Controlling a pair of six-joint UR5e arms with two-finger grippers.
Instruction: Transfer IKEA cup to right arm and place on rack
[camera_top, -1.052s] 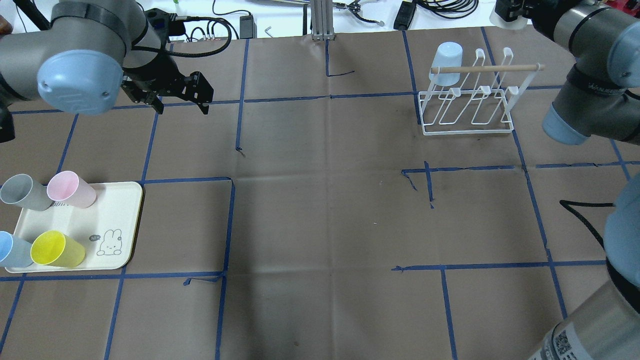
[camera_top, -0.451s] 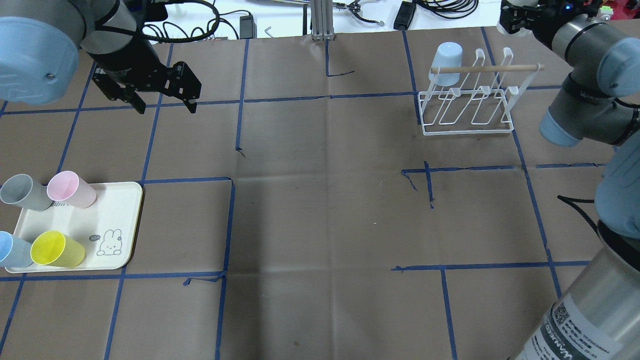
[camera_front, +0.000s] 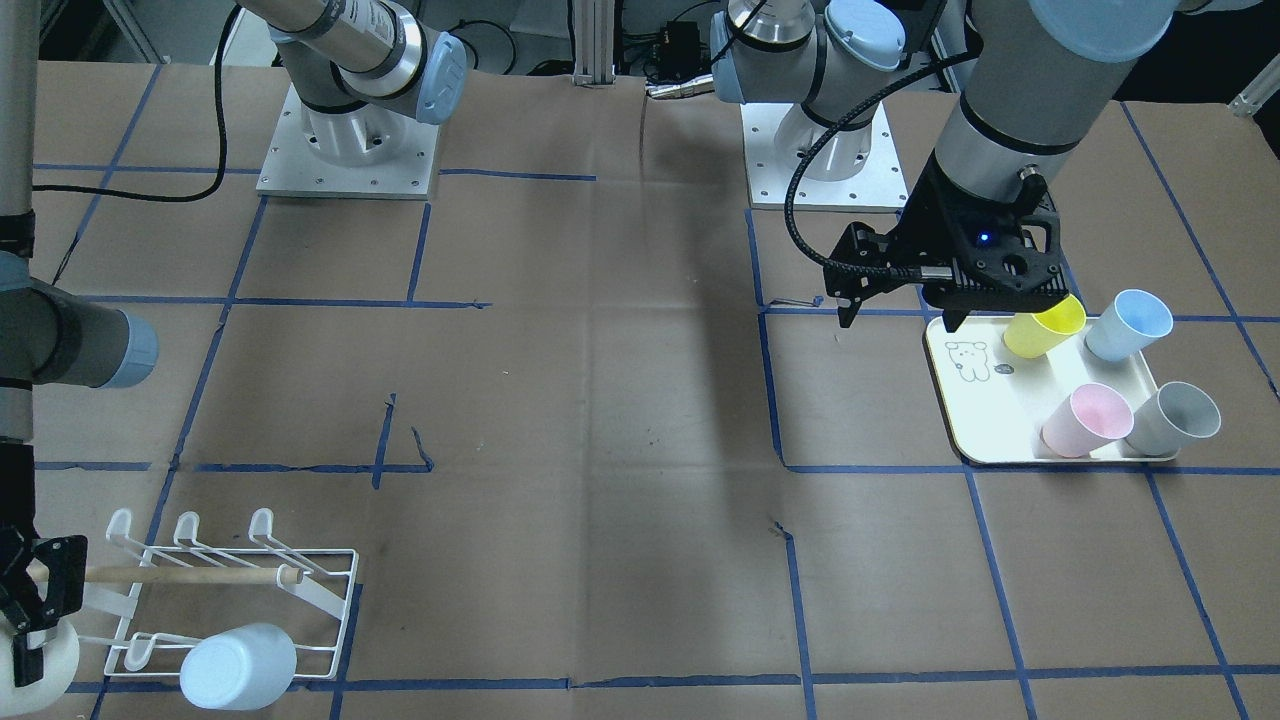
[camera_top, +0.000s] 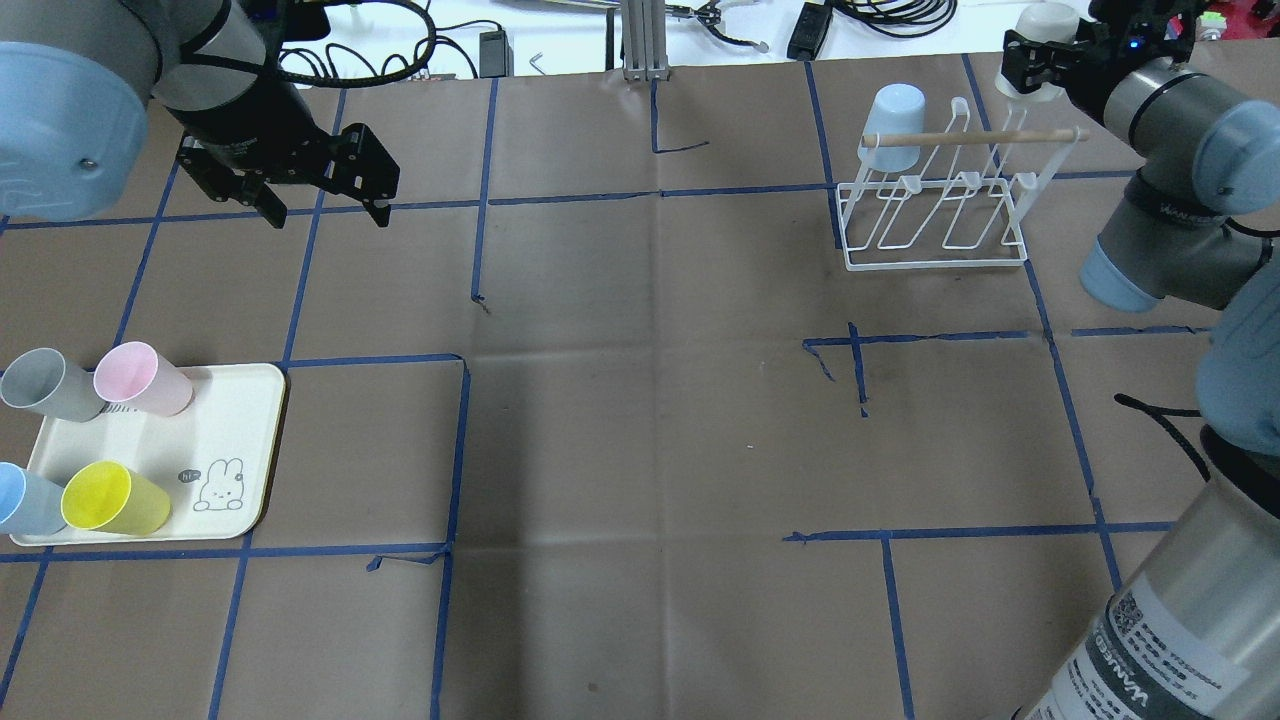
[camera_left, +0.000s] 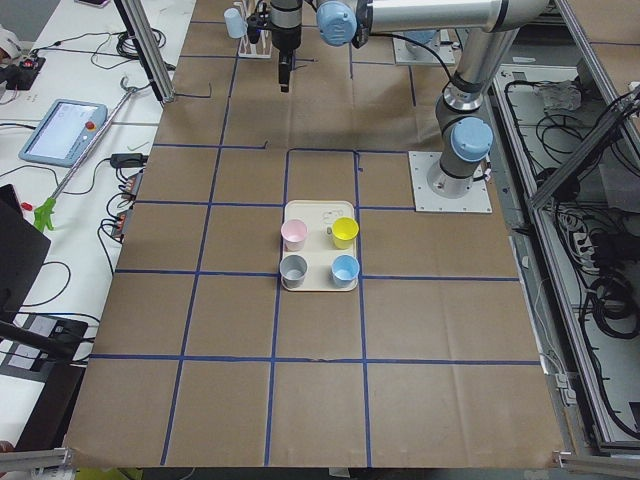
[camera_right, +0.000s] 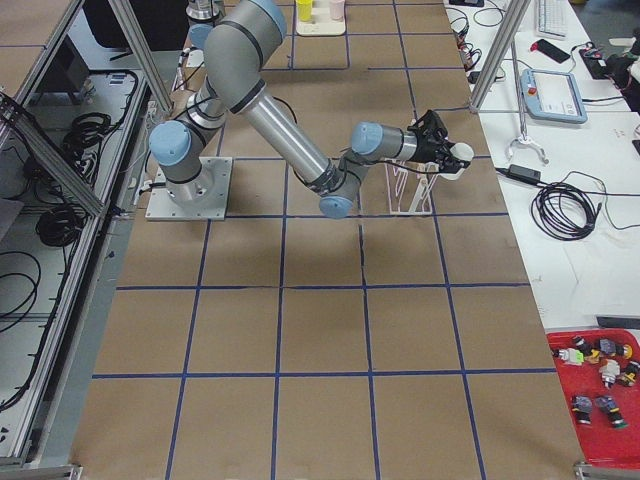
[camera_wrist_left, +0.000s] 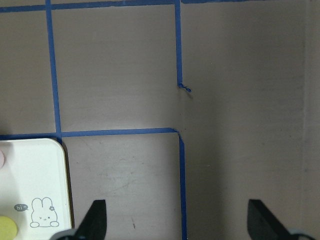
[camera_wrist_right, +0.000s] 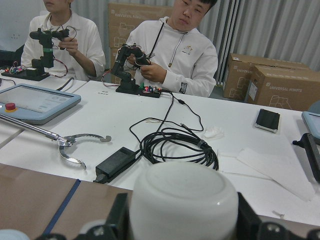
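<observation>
My right gripper (camera_top: 1040, 62) is shut on a white cup (camera_top: 1046, 20) and holds it just behind the right end of the white wire rack (camera_top: 940, 205). In the right wrist view the white cup (camera_wrist_right: 183, 200) fills the gap between the fingers. In the front-facing view the cup (camera_front: 45, 660) sits at the bottom left beside the rack (camera_front: 230, 590). A light blue cup (camera_top: 893, 125) hangs upside down on the rack's far left prong. My left gripper (camera_top: 328, 212) is open and empty above the table at the far left, its fingers (camera_wrist_left: 95, 220) spread wide.
A cream tray (camera_top: 240, 420) with a rabbit drawing lies at the near left. It holds a grey cup (camera_top: 45, 385), a pink cup (camera_top: 140, 378), a blue cup (camera_top: 25, 500) and a yellow cup (camera_top: 110, 497). Cables and a table edge lie beyond the rack.
My right gripper has brought the white cup down and nearer the rack's right end. My left gripper has drawn back to the left, staying open and empty.
</observation>
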